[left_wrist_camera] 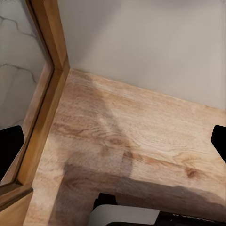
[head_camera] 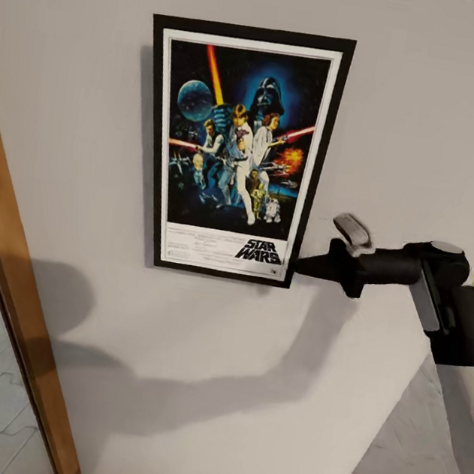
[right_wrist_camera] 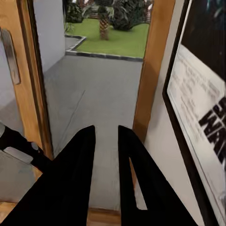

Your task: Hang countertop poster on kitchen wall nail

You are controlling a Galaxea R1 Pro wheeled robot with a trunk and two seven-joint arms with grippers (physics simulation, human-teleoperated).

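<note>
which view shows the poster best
The head view: the whole poster is seen flat against the grey wall, black frame and Star Wars title included, with the right gripper at its lower right corner. The right wrist view catches just a slanted edge of it. The left wrist view looks at wooden floor.

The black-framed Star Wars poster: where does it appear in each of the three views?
Head view: the black-framed Star Wars poster hangs flat on the light grey wall, upper centre, the right gripper by its lower right corner.
Left wrist view: not in it; wooden floor and wall base.
Right wrist view: its lower part fills the right edge, beside the fingers.
Shared landmark: the light grey wall.
</note>
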